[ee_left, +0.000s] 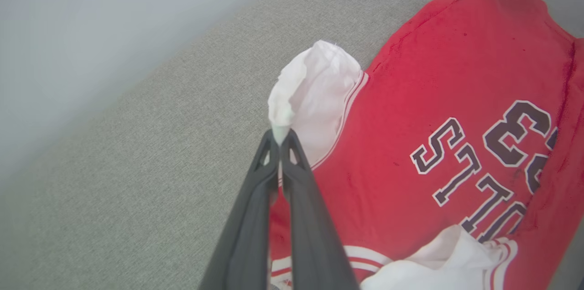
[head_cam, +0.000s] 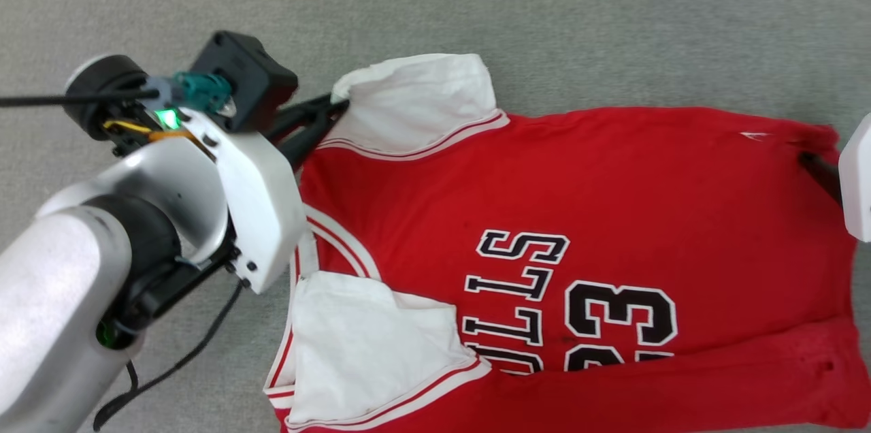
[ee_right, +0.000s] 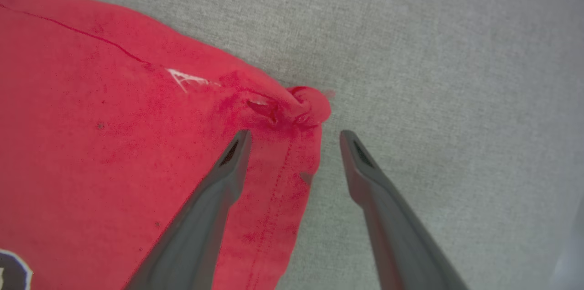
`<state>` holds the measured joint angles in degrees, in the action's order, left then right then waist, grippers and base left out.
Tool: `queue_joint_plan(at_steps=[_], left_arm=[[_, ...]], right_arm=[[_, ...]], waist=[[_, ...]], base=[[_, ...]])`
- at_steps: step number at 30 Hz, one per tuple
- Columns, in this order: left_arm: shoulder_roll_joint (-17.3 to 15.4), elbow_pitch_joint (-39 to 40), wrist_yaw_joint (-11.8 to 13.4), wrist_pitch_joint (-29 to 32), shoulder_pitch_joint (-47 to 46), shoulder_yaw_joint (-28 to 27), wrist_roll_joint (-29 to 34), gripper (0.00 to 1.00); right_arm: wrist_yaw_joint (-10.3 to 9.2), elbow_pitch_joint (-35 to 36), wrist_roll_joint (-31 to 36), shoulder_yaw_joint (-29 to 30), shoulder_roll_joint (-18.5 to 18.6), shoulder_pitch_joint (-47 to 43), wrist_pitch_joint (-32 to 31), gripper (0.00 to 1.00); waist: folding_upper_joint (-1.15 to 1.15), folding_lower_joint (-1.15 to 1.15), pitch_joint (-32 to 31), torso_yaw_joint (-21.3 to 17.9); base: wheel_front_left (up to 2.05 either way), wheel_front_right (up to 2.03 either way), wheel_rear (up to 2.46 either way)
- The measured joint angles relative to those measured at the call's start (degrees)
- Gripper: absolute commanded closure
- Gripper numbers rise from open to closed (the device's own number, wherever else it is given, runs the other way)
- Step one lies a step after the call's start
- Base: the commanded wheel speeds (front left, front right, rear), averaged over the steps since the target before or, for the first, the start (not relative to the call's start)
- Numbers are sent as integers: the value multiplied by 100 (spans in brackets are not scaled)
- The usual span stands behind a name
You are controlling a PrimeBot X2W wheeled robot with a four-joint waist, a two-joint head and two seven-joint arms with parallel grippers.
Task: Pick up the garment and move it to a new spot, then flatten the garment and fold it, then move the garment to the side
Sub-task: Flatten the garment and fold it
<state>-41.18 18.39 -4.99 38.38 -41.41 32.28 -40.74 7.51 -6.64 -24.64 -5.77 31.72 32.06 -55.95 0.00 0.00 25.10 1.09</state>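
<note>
The red jersey-style T-shirt with white short sleeves and black "BULLS 23" lettering (head_cam: 578,201) lies spread sideways on the grey woven surface (head_cam: 544,4), collar toward the robot's left and hem toward its right. Along the near edge a band of red cloth covers the bottom of the lettering, and the near white sleeve (head_cam: 367,344) lies on the body, so that side looks already folded in, though the head view cuts the edge off and I cannot be sure.

The left hand (ee_left: 279,137) is clamped shut on the tip of the far white sleeve (ee_left: 319,94), pinching a peak of cloth. The right hand (ee_right: 296,135) stands wide apart at the far hem corner (ee_right: 310,105), one finger over red cloth and the other over bare surface, gripping nothing.

I judge this the folding step, far side. The next move calls for the right hand to sink and close on that bunched corner, then both hands to lift together and carry the far edge toward the robot, keeping the cloth taut between them
</note>
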Motion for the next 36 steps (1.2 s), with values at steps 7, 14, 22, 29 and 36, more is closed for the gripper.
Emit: queue_joint_plan(at_steps=[7, 14, 22, 29, 36], left_arm=[[55, 308, 66, -134, 142, 56, 36, 100], [164, 275, 87, -290, 257, 126, 67, 100], [164, -40, 253, -616, 567, 31, 64, 100], [188, -190, 497, -920, 1043, -69, -13, 100], [33, -45, 719, -1035, 1755, -96, -176, 100]], right_arm=[[-2, -521, 278, -233, 43, 221, -24, 0], [-13, -784, 328, -403, 113, 233, 177, 100], [-1, -1081, 492, -520, -85, 216, 721, 100], [0, -892, 401, -264, -188, -121, 982, 100], [0, -145, 281, 255, -322, -1178, 1157, 100]], waist=[[0, 0, 243, 296], [0, -1, 327, 486], [0, -1, -19, 412], [0, 0, -616, 274], [0, 0, -1224, 181]], base=[[0, 0, 0], [0, 0, 0], [0, 0, 0], [0, 0, 0], [0, 0, 0]])
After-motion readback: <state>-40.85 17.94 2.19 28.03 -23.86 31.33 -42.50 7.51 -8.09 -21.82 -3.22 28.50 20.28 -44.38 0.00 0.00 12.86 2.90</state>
